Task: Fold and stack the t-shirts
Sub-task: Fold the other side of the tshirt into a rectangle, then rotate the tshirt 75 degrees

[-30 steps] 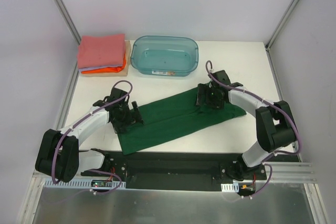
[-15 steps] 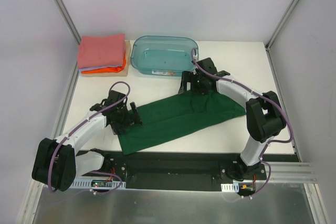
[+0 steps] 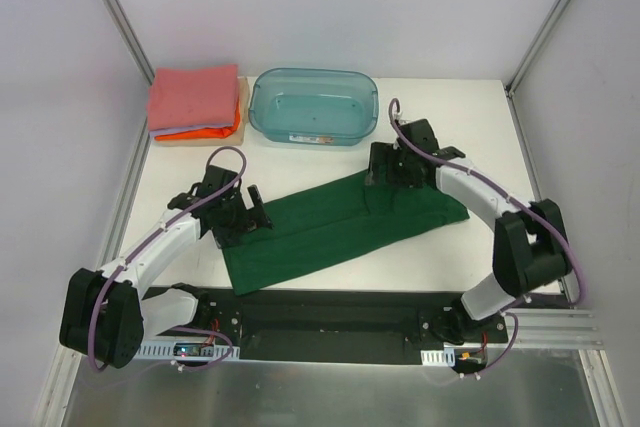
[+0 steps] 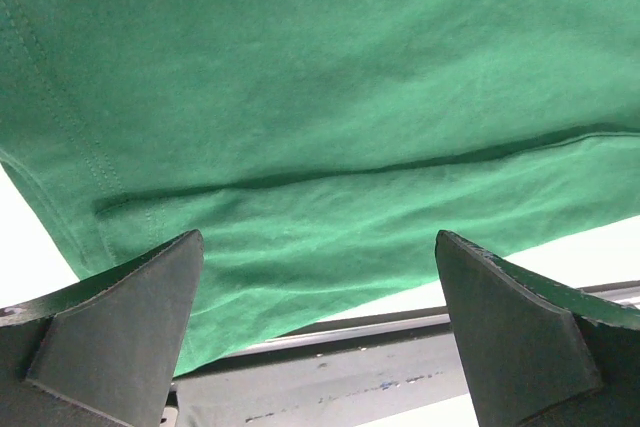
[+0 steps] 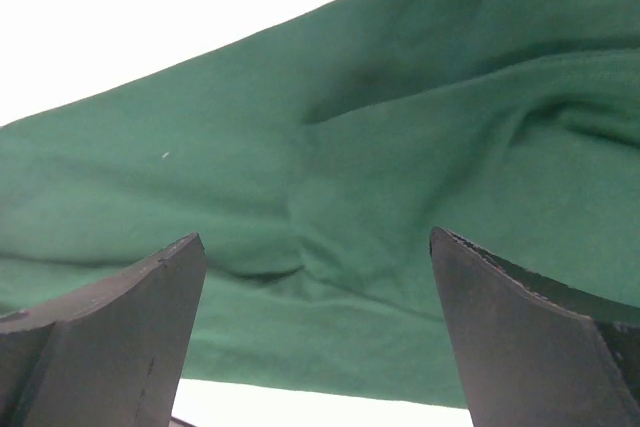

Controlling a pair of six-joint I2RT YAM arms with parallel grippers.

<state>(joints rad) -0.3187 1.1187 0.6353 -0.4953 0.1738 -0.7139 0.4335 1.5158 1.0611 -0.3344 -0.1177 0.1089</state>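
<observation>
The right gripper [image 3: 382,175] has pulled back from the teal bin [image 3: 313,107] to over the dark green t-shirt [image 3: 340,222] stretched across mid-frame, jaws wide. The left gripper [image 3: 250,217], equally wide, barely shifted over its left end.

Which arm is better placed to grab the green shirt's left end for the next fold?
Left. Its open jaws hang over that end of the green shirt; the right arm has its jaws toward the other end, near the teal bin.
</observation>
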